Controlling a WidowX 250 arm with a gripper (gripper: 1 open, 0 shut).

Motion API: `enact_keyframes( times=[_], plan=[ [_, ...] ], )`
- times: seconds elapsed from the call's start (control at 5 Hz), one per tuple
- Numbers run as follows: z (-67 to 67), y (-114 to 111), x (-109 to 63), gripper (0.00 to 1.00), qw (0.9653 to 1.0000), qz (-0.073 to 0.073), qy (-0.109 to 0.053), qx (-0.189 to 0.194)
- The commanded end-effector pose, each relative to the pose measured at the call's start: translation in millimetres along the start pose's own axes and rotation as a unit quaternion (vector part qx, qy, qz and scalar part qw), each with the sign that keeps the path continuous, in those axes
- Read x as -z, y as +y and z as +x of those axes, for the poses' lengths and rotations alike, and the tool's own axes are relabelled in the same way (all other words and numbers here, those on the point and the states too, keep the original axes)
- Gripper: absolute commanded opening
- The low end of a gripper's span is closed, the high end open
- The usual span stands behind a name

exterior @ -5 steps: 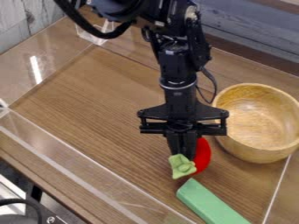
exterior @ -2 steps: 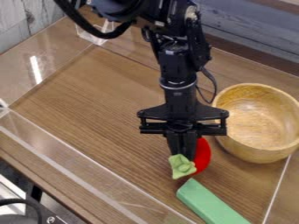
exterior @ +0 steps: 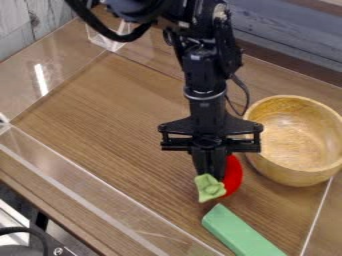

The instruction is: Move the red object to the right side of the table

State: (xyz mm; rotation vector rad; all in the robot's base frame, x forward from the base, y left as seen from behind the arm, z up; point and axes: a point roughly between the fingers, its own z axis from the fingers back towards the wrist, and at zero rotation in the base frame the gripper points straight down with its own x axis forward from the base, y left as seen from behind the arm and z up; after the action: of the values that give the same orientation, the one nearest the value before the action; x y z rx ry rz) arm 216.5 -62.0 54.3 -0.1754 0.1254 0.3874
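The red object (exterior: 230, 176), a small strawberry-like toy with a light green leafy stem, sits low over the brown wood-grain table (exterior: 107, 120), near its front right. My gripper (exterior: 211, 170) comes straight down from the black arm and is shut on the toy's left part, so half of the toy is hidden behind the fingers. The green stem pokes out below the fingertips. I cannot tell whether the toy touches the tabletop or hangs just above it.
A wooden bowl (exterior: 294, 140) stands just right of the gripper. A flat green block (exterior: 243, 234) lies right in front of the toy. Low clear acrylic walls (exterior: 80, 185) edge the table.
The arm and the gripper have shifted very slightly to the right; the toy stays in the grip.
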Motion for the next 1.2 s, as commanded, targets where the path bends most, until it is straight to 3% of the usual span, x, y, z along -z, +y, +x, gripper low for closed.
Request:
enact_keyframes(
  times=[0.0, 1.0],
  plan=[
    [7.9, -4.4, -10.2, 0.00, 0.9998, -0.012, -0.018, 0.000],
    [6.7, -4.9, -12.6, 0.00, 0.9997, -0.013, -0.020, -0.001]
  ],
)
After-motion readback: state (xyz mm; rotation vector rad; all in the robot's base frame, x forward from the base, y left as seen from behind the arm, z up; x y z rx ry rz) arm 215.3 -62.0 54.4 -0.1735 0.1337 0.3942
